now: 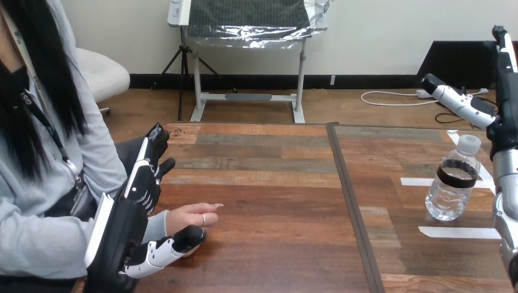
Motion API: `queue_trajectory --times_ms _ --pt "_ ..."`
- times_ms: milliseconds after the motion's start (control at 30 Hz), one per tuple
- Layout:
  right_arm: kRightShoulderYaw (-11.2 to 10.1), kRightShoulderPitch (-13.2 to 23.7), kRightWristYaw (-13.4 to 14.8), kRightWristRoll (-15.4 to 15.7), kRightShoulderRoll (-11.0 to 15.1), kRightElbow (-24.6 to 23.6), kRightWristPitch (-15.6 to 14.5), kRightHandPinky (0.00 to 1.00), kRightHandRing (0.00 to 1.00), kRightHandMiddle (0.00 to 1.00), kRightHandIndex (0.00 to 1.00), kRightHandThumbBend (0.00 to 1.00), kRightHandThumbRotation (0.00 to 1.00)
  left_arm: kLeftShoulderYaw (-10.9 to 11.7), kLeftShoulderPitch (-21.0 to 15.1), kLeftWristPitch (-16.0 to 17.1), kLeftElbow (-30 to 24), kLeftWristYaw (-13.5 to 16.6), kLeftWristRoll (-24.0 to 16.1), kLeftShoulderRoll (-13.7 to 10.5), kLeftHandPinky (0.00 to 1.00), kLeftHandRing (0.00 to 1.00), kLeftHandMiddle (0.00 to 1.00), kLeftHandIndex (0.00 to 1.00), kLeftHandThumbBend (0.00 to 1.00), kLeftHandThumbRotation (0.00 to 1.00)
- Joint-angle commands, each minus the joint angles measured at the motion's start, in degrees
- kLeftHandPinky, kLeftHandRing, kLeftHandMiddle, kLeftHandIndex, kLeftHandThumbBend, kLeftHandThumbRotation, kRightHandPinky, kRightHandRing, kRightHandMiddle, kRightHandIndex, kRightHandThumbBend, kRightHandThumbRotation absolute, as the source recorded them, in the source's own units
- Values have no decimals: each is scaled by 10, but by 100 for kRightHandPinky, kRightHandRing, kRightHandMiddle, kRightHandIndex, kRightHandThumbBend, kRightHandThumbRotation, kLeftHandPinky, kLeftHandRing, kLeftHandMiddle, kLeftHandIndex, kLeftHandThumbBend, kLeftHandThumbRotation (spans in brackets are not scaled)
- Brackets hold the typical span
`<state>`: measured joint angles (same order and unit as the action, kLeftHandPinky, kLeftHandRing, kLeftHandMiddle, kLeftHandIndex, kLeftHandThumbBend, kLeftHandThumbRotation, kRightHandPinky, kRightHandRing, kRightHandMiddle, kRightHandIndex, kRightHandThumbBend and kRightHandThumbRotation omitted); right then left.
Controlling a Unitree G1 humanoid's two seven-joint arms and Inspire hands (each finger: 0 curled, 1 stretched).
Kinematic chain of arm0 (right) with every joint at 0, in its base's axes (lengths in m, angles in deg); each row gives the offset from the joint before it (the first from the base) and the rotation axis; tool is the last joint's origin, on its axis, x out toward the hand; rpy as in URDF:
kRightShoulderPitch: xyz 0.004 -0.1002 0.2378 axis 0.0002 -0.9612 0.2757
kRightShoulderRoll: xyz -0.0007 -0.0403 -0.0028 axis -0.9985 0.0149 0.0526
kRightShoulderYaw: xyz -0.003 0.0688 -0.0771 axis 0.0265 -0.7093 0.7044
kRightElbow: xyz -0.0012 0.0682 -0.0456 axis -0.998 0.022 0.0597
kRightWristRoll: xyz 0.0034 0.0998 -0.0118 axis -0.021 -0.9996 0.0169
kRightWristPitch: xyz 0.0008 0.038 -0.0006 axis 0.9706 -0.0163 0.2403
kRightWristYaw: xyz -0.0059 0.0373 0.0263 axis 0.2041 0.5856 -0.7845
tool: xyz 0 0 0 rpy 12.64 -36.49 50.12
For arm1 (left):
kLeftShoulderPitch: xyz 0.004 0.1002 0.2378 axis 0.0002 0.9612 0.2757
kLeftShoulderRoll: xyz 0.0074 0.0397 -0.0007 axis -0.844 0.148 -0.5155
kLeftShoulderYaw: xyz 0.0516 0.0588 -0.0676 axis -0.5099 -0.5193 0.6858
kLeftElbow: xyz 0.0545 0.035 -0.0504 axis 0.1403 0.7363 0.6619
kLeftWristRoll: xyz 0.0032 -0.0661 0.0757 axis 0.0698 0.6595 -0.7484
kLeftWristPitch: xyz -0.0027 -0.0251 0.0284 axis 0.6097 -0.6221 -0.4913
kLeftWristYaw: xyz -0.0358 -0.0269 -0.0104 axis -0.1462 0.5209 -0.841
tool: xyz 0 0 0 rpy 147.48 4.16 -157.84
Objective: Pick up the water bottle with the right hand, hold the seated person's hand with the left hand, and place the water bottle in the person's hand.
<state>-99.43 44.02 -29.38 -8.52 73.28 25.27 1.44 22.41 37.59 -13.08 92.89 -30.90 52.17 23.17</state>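
The water bottle (452,181) stands upright on the right half of the bench (275,183). It is clear, with a white cap and a dark band round its shoulder. A strip of white tape (459,232) lies on the wood just nearer the robot than the bottle, and another strip (418,181) runs out from behind its left side.

Nothing touches the bottle. The right hand (506,91) hangs above the bottle and a little to its right, clear of the cap. Its fingers (502,43) are released and straight, pointing away from the robot. The thumb (458,102) reaches out to the left, higher than the bottle. The silver forearm drops past the bottle's right side, just beside it.

Left of the bottle, a dark seam (348,195) splits the bench top into two halves.

Well to the left of the bottle, across the seam, the person's hand (192,218) rests low on the wood, with its fingers pointing toward the bottle. The left hand (140,183) is well above that wrist, on the side farther from the bottle, with its white-shelled back turned left. Its fingers (156,139) are loose and nearly straight and reach away over the far side of the wrist. Its thumb (168,247) shows against the near edge of the person's hand. I cannot tell whether it touches the hand or presses on it. The wrist lies well below the fingers, which are not closed round it.
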Motion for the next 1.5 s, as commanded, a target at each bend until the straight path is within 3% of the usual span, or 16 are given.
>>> queue_trajectory --times_ms 0,1033,1467 --pt "6 57 9 4 15 8 -20 100 98 95 100 100 47 12 -14 10 -10 4 2 -1 91 99 100 100 100 66" --pt "31 55 29 33 14 38 -112 98 95 93 100 100 50 20 -9 17 -17 0 -2 -4 91 99 100 100 100 67" --pt "28 49 12 25 11 43 -134 93 94 93 99 100 48 17 -2 12 -24 -7 10 -6 91 100 100 100 100 65"
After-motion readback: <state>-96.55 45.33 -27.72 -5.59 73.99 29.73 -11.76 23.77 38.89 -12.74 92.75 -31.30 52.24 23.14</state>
